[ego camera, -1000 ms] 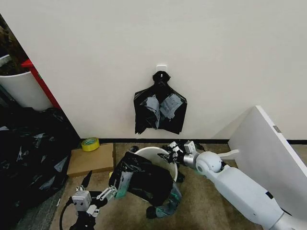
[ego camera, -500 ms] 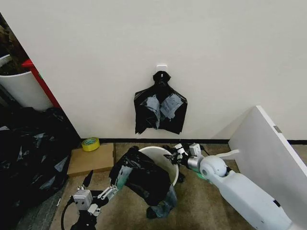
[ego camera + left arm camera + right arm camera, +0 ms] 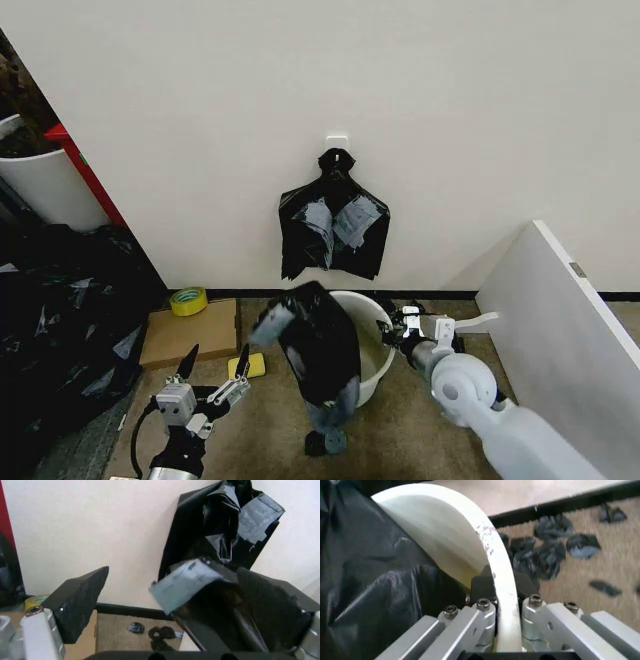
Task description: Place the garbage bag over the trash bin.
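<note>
Brown carpet by white wall; right end effector (image 3: pixel 507 620) clamps trash bin (image 3: pixel 375 362) rim, left end effector (image 3: pixel 214 368) open.

The right arm is glossy white with a rounded elbow joint and ends in the silver metal right gripper (image 3: pixel 396 328), whose machined aluminium fingers (image 3: pixel 470 624) carry hex-socket screws near their tips. The left gripper (image 3: pixel 214 372) has a silver block body, flat black textured pads (image 3: pixel 80 602) and a black cable looping behind it.
</note>
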Controlling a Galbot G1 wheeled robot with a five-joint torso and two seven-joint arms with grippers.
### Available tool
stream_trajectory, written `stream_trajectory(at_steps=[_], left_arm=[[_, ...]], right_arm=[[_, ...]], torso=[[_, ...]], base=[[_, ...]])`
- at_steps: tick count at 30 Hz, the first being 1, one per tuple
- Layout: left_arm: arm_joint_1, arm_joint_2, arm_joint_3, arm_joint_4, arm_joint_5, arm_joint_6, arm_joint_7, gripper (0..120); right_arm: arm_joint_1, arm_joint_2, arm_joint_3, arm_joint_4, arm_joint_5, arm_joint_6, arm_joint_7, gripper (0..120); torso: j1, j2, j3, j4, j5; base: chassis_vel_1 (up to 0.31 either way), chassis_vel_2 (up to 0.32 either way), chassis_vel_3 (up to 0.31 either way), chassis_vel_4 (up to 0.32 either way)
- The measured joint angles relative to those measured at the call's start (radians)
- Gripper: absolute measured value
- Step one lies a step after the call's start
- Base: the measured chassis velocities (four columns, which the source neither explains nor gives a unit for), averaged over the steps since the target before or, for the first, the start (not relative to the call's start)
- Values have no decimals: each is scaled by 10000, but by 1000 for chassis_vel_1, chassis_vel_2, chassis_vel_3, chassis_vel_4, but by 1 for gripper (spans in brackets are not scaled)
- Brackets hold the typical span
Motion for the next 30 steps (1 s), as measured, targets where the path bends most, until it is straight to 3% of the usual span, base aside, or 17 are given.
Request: stream_trajectory(at_steps=[7,14,30], left_arm=[[141,35,12,-75,16,-3,-87,100],[118,36,65,-56,40,-17,-135,100],[198,29,132,-38,98,-157,-167,100]], right_arm=[[-1272,867,-21,230,-969,1065,598,1],[-1486,1564,-202,25,-1487,1755,803,1],[-2027,2179,-411,-450,-2536,2747,-206,1]], torso=[[0,0,0,-3,0],[0,0,0,-1,0],[0,0,0,-1,1]], base=[[0,0,0,0],[0,0,0,0],[0,0,0,0]])
